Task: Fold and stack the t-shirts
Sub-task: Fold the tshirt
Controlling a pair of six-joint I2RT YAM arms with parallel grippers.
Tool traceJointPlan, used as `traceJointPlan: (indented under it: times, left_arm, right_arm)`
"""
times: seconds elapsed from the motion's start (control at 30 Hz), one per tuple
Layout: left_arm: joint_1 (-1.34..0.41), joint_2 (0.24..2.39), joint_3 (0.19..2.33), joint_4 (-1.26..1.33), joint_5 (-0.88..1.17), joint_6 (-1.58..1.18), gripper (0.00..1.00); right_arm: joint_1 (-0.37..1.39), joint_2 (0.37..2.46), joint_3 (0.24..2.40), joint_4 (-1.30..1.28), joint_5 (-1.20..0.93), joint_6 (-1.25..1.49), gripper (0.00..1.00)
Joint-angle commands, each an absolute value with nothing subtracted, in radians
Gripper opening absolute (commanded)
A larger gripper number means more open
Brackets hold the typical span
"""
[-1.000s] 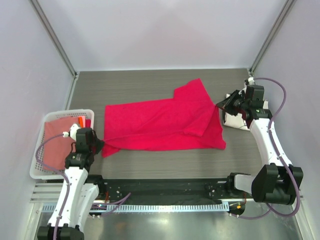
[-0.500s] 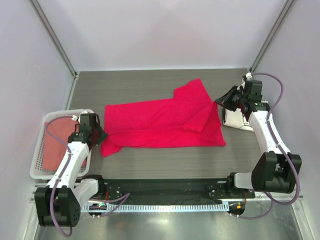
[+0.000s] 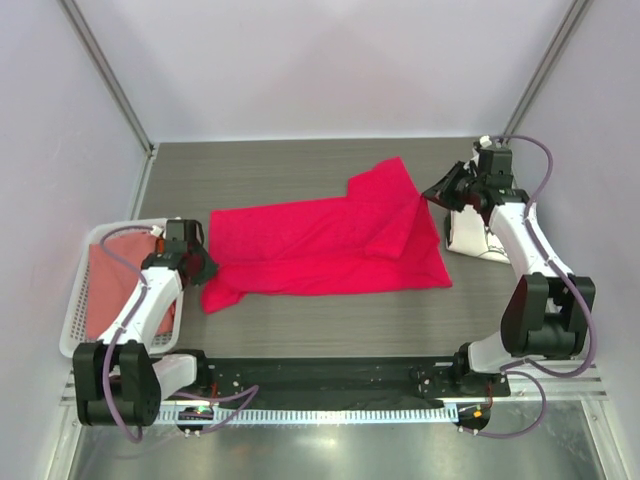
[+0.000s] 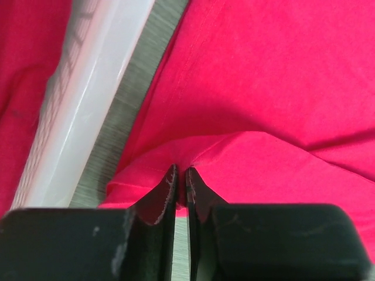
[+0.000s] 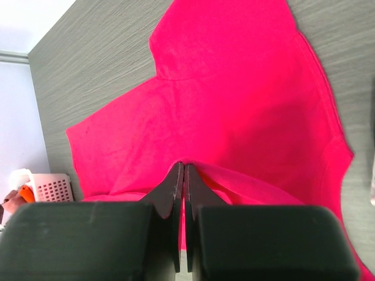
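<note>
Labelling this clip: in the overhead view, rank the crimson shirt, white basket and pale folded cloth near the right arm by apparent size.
1. crimson t-shirt, clearly largest.
2. white basket.
3. pale folded cloth, smallest, though the right arm hides part of it.

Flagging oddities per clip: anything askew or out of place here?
The crimson-pink cloth t-shirt lies crooked and half-folded, one sleeve jutting toward the far edge; left hand and right hand pinch opposite ends. Nothing spilled or damaged.

Plain crimson-pink t-shirt (image 3: 320, 245) on a grey, streaked bench (image 3: 260, 170); white lattice basket (image 3: 70, 335) holds cloth (image 3: 110, 285), seemingly duller red.
</note>
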State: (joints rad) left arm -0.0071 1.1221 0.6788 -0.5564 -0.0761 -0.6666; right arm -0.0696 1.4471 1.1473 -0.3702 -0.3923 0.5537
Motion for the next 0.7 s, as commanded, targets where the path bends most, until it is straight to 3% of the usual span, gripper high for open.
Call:
traceJointPlan:
  times: [0.0,0.03,0.07,0.1,0.17,0.2,0.27,0.37,0.5,0.67]
  left_arm:
    - [-0.008,1.147,0.739,-0.499,-0.051,-0.64,0.11]
    - [-0.008,1.16,0.758,-0.497,-0.051,-0.635,0.13]
    - [-0.008,1.161,0.768,-0.497,-0.046,-0.631,0.17]
    - [-0.008,1.16,0.779,-0.499,-0.037,-0.629,0.31]
    - [-0.009,1.138,0.781,-0.494,-0.003,-0.62,0.58]
    - [-0.011,1.09,0.776,-0.492,-0.003,-0.621,0.72]
    - [-0.015,1.034,0.761,-0.502,-0.011,-0.632,0.75]
    - [-0.015,0.936,0.756,-0.558,-0.021,-0.656,0.75]
    - [-0.015,0.861,0.726,-0.618,-0.005,-0.753,0.75]
    - [-0.017,0.795,0.615,-0.583,0.083,-0.886,0.72]
  right_arm:
    - [-0.045,1.485,1.229,-0.319,-0.394,0.557,0.07]
    - [-0.04,1.502,1.239,-0.321,-0.391,0.557,0.16]
    - [-0.034,1.506,1.246,-0.324,-0.382,0.557,0.49]
    - [-0.028,1.502,1.244,-0.333,-0.37,0.561,0.72]
    - [-0.006,1.442,1.214,-0.342,-0.333,0.563,0.9]
    - [-0.002,1.41,1.154,-0.341,-0.296,0.575,0.9]
    - [0.0,1.285,1.077,-0.334,-0.256,0.594,0.87]
    - [0.034,1.14,0.919,-0.356,-0.145,0.659,0.77]
    - [0.048,0.898,0.719,-0.431,-0.08,0.735,0.72]
    - [0.055,0.775,0.562,-0.52,-0.041,0.84,0.67]
